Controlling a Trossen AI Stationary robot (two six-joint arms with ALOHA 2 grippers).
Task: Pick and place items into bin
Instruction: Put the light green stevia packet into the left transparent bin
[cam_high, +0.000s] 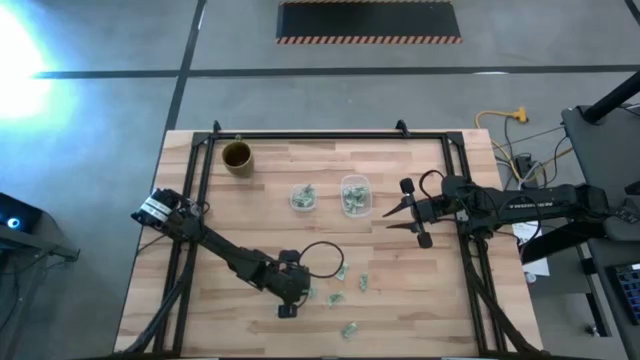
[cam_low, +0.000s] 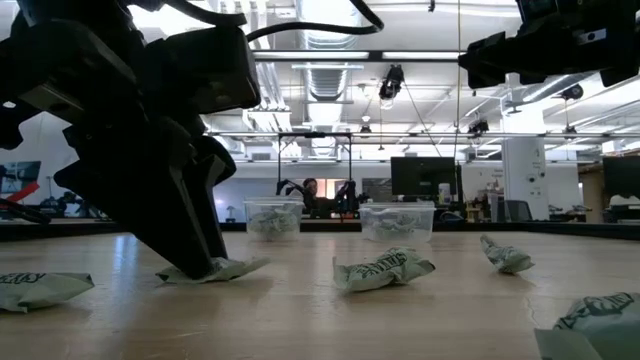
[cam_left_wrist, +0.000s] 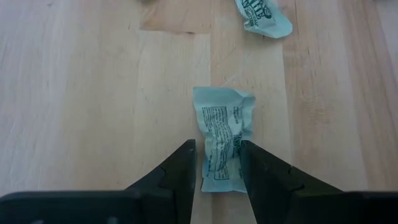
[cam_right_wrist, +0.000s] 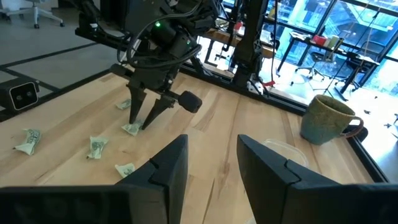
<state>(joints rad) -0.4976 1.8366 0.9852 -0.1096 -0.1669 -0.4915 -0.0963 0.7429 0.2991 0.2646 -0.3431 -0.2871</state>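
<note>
Several loose wrappers (cam_high: 336, 299) lie on the table's (cam_high: 400, 300) near side beside the left gripper (cam_high: 296, 292); the right gripper (cam_high: 392, 218) hovers spread by the tubs (cam_high: 355, 195). Left wrist: fingers (cam_left_wrist: 180, 171) straddle one wrapper (cam_left_wrist: 222, 137) without clamping; it looks light, crinkly, best pinched mid-body.

Wrappers (cam_high: 340, 300) before tubs (cam_high: 330, 195)

Overhead, table-level and two wrist views, all sharing the wooden table (cam_high: 250, 210).
</note>
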